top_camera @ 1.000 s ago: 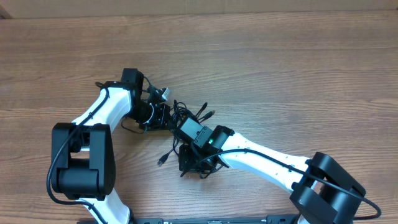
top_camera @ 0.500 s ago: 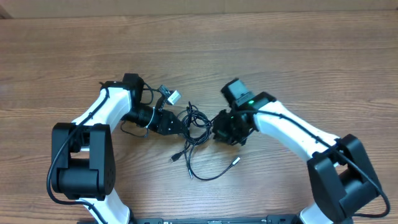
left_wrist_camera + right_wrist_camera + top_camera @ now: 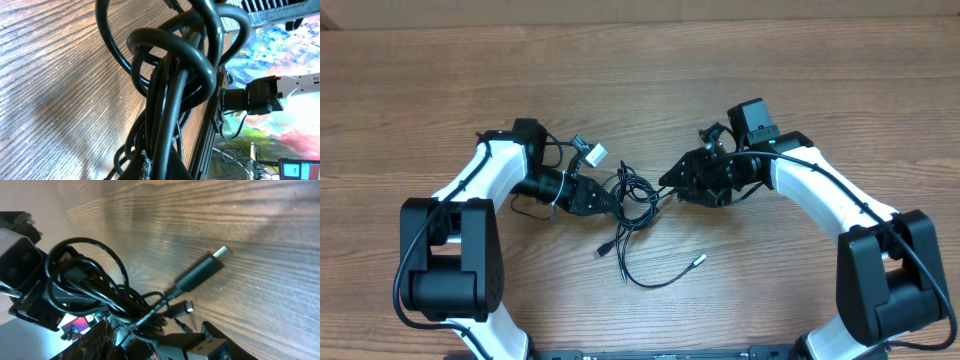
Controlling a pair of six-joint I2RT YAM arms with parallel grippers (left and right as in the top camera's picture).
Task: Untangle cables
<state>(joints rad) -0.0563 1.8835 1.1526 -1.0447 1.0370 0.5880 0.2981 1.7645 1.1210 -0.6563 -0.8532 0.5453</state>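
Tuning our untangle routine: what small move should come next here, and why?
Probably close the right gripper on the cables, then ease it slightly away from the left gripper: the cables sit knotted between them, only the left seems to grip the bundle, and two plug ends lie loose on the table.

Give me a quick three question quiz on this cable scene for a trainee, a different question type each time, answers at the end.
1. True or false: the silvery tip of the cables lies on the table, apart from the left claw and the right claw.
2. Pick one: the knot sits A) between the two claws, B) behind the left arm's base, C) at the table's far edge.
3. Which wrist camera shows a black plug against the wood?
Key: 1 true; 2 A; 3 right wrist.
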